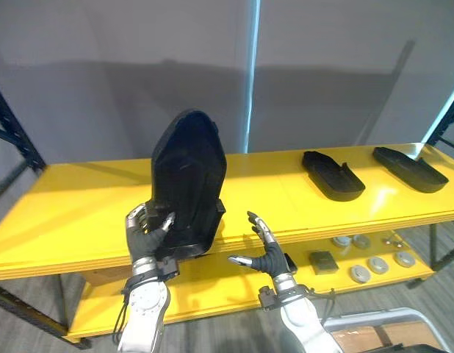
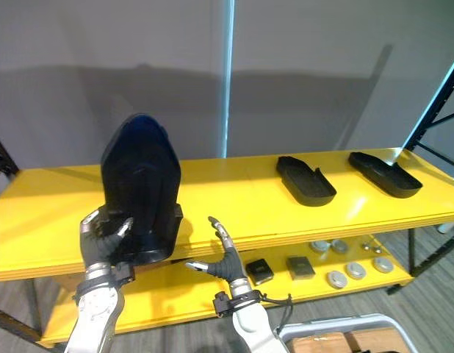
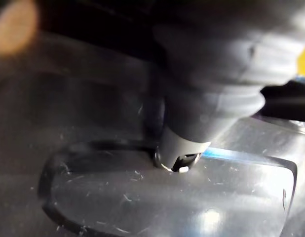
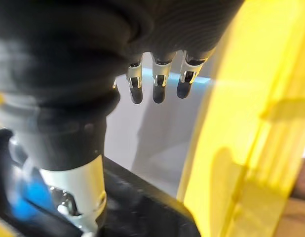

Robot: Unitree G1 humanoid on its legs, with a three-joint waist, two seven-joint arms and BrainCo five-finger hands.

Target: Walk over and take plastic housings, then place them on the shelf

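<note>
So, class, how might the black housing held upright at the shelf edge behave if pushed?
The black housing probably tips easily: it stands tall on a narrow end, gripped by the left hand. It looks stiff, holding its shape. Its smooth surface may slip.

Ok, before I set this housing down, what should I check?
1. Grip: ok. The left hand is curled round the lower end of the held housing.
2. Right hand: ok. It is open, beside the held housing and apart from it.
3. Landing spot: ok. The top shelf is bare behind and to the left of the held housing.
4. Clearance: ok. The placed housings lie flat, far to the right.
5. Orientation: not ok. The held housing stands upright at the shelf's front edge, not yet laid flat.
6. Contact with the shelf edge: cannot tell.
</note>
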